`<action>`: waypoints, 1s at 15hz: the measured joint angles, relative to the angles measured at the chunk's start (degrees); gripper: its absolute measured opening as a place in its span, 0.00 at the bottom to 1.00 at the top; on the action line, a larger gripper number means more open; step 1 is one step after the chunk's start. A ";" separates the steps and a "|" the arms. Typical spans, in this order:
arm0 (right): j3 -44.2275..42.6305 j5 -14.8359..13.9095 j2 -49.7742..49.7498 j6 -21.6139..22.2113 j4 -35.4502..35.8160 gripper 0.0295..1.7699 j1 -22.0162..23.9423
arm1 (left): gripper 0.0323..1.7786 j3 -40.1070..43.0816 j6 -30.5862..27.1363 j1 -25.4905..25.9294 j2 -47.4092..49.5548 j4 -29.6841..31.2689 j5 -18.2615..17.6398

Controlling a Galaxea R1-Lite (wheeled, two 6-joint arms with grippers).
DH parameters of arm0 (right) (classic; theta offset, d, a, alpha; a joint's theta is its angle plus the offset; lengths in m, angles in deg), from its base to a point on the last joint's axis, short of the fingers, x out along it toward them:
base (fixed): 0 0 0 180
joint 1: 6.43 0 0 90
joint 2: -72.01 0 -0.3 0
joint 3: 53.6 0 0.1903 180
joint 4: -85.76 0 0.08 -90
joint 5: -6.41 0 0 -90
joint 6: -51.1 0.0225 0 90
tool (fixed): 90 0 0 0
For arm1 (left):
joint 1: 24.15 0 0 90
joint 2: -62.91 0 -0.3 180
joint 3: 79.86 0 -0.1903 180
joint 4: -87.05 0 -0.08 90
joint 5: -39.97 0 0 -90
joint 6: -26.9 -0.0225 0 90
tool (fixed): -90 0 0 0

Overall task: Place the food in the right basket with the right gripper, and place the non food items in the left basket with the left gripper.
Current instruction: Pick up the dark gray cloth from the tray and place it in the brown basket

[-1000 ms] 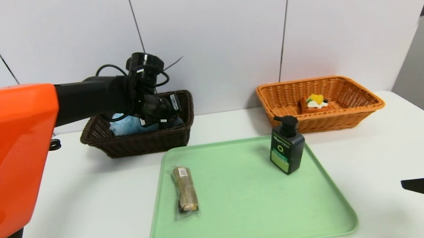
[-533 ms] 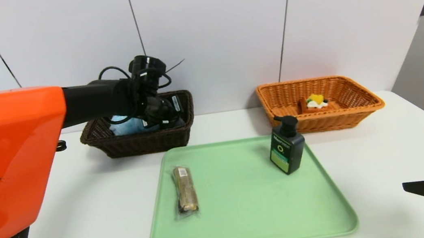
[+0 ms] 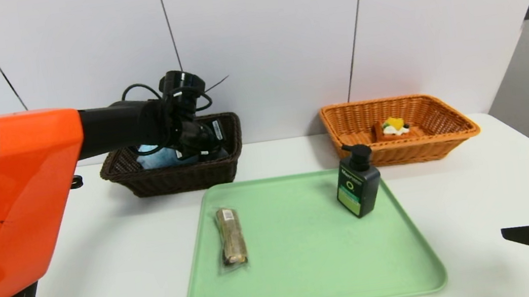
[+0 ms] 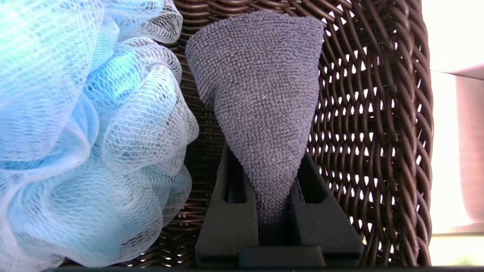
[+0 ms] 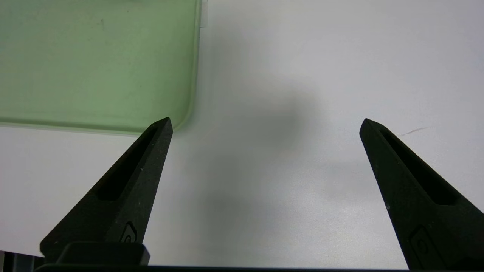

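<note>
Left pincer [image 4: 264, 158] clamps one grey towel [image 4: 261, 94]; right pincer [image 5: 264, 124] gapes wide; two baskets.

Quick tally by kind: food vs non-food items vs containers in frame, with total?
Food: 2 — waffle, wrapped bar
Non-food: 3 — bath puff, grey towel, pump bottle
Containers: 3 — brown basket, orange basket, green tray
Total: 8

Black pump bottle [image 3: 358, 188] (upright) and wrapped bar [image 3: 231, 235] on tray [image 3: 313, 285]
</note>
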 joint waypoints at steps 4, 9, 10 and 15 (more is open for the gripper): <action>0.22 0.00 0.05 0.02 -0.02 0.97 0.00 | 0.11 0.00 -0.17 0.02 -0.05 0.00 0.13; 0.46 -0.01 0.09 0.11 -0.02 0.97 0.00 | 0.24 0.00 -0.17 -0.04 -0.13 -0.40 0.49; 0.52 -0.04 0.07 0.16 0.00 0.97 0.00 | 0.32 0.02 -0.15 -0.06 -0.13 -0.27 0.49; 1.43 -0.01 -0.11 0.13 0.00 0.97 0.00 | 0.63 0.02 -0.17 -0.06 -0.05 0.11 0.40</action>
